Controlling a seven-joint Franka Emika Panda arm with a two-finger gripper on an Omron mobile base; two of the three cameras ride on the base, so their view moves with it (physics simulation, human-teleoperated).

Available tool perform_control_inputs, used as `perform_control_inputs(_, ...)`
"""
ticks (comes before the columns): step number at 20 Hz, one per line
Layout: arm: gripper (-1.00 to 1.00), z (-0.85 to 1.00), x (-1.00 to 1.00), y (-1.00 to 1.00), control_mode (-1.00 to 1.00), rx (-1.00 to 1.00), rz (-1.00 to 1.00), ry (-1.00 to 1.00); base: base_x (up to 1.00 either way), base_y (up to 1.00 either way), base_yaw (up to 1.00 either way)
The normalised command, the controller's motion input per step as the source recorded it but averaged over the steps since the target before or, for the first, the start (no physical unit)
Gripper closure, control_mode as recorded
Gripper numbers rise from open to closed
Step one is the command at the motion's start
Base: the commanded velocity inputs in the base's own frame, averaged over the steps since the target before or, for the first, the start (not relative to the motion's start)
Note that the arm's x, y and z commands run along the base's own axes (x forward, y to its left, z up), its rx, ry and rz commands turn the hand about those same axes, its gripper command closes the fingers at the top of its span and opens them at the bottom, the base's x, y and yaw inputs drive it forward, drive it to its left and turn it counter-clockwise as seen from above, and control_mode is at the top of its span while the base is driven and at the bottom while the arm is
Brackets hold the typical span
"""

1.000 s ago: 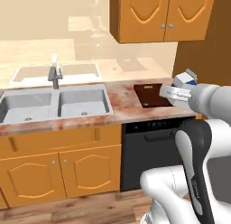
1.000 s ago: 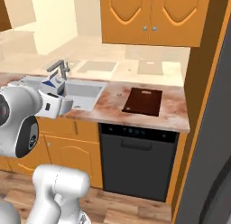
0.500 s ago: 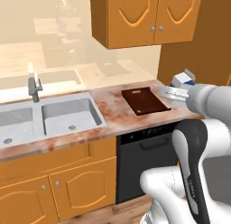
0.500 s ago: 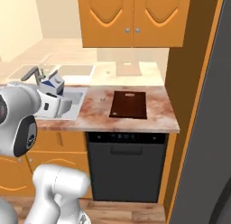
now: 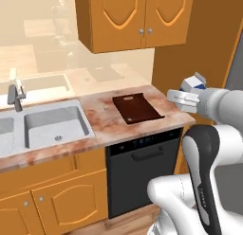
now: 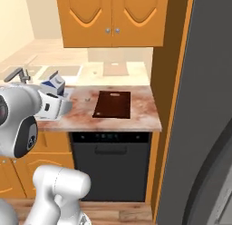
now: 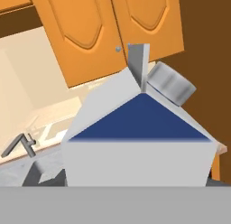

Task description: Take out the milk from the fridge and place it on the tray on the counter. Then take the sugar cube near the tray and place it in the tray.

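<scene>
I carry the milk [image 7: 140, 146] clamped in my gripper [image 5: 189, 93], held in the air in front of the counter [image 5: 102, 115]. The tray [image 5: 137, 107] lies flat on that mottled stone top, above a black dishwasher [image 5: 142, 172], left of the fridge [image 6: 208, 106]. A steel sink [image 5: 54, 125] sits farther left, with orange wall cabinets [image 5: 133, 18] overhead.
</scene>
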Motion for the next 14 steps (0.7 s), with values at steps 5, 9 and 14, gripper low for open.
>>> perform_control_inputs(5,1.00,0.00,0.00,0.00,1.00,0.00,0.00,0.00,0.38,-0.42,0.00)
perform_control_inputs(9,1.00,0.00,0.00,0.00,1.00,0.00,0.00,0.00,0.59,-0.01,0.00)
perform_control_inputs(14,1.00,0.00,0.00,0.00,1.00,0.00,0.00,0.00,0.68,0.61,0.00)
